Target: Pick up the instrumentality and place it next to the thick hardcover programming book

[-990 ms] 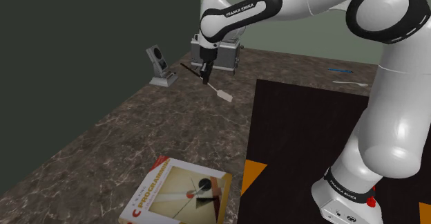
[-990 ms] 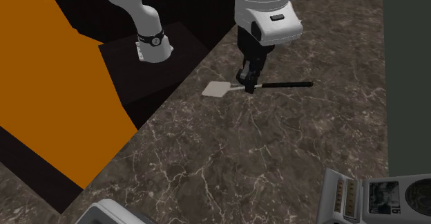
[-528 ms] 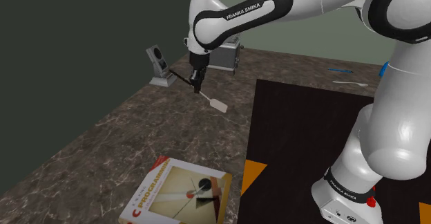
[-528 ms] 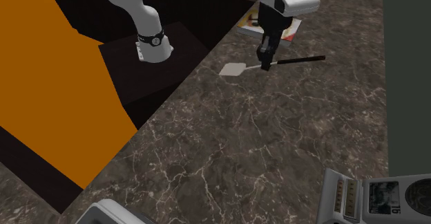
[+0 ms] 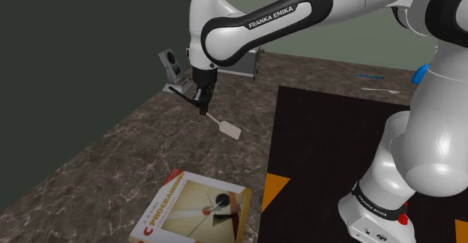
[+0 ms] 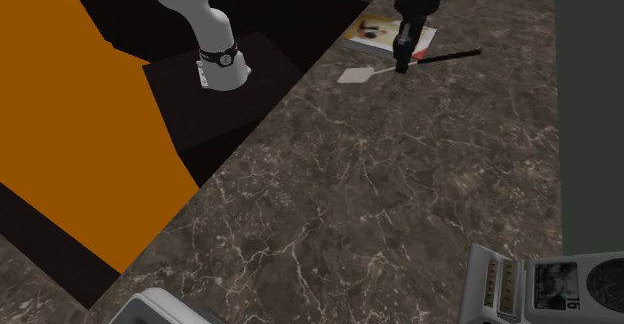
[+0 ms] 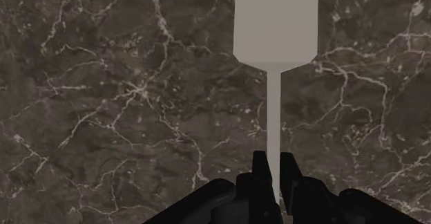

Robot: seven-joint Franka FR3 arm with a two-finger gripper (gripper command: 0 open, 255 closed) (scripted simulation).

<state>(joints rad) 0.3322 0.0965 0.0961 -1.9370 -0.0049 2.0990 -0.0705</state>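
The spatula has a flat pale blade, a thin pale neck and a black handle. It hangs tilted above the dark marble counter, blade lower than handle. My black gripper is shut on its neck, just past the handle. From across the counter, the gripper holds the spatula with its handle pointing to that view's right. The hand camera looks down my gripper along the neck to the blade. The programming book lies flat near the counter's front edge; the same book is partly behind my hand.
A grey box-shaped appliance and a small device on a stand stand at the counter's back. A black surface borders the counter beside my stand. A grey gadget with a dial sits in the second exterior view's lower right corner.
My gripper has carried the spatula from beside the appliance toward the shoulder view's left and nearer the book, and the arm has swung with it. The grip has stayed shut.
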